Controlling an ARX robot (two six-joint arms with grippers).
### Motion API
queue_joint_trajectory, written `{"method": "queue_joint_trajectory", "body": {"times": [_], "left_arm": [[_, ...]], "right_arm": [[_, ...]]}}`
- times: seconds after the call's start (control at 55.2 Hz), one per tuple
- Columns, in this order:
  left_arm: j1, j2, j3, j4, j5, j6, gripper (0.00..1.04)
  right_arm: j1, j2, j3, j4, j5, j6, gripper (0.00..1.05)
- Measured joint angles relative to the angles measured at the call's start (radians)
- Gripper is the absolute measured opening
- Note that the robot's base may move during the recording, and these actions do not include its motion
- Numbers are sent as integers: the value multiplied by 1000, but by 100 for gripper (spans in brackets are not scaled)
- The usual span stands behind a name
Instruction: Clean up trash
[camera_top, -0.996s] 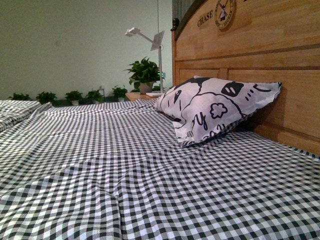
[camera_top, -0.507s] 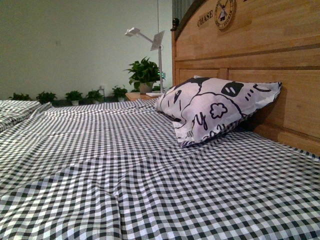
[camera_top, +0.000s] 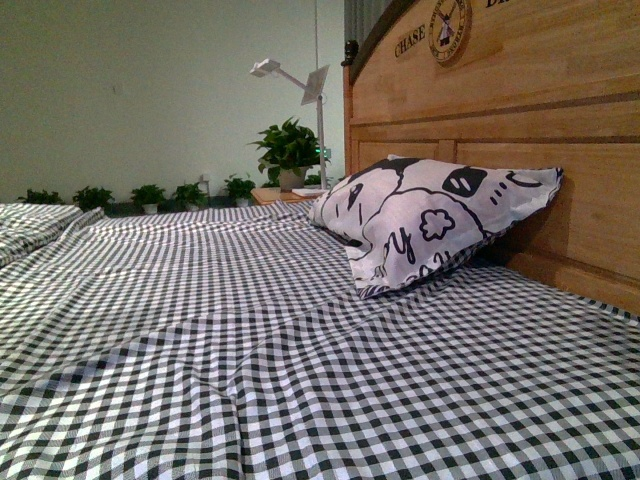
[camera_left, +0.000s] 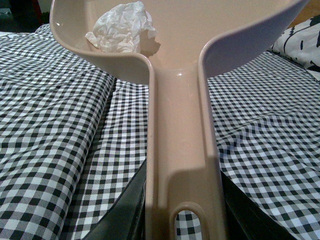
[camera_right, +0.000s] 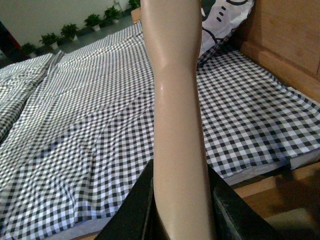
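The left gripper (camera_left: 182, 220) is clamped on the handle of a pink dustpan (camera_left: 182, 115). The handle runs long and straight away from the fingers, and the scoop is at the far end. The trash (camera_left: 121, 27), a crumpled white paper ball, sits inside the scoop near its side wall, so it lies straight ahead of the left gripper. The left arm is the one closest to it. The right gripper (camera_right: 180, 215) grips a tan handle (camera_right: 177, 100) that points away up the checked bedsheet (camera_top: 250, 350); what is on its end is out of view. Past both, a cartoon pillow (camera_top: 430, 215) leans on the wooden headboard (camera_top: 540, 90).
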Motion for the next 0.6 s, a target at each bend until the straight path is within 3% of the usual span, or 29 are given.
{"method": "queue_joint_trajectory", "body": {"times": [0.598], "left_arm": [[0, 0, 0, -1, 1, 0, 28]], "right_arm": [[6, 3, 1, 0, -1, -2, 22]]}}
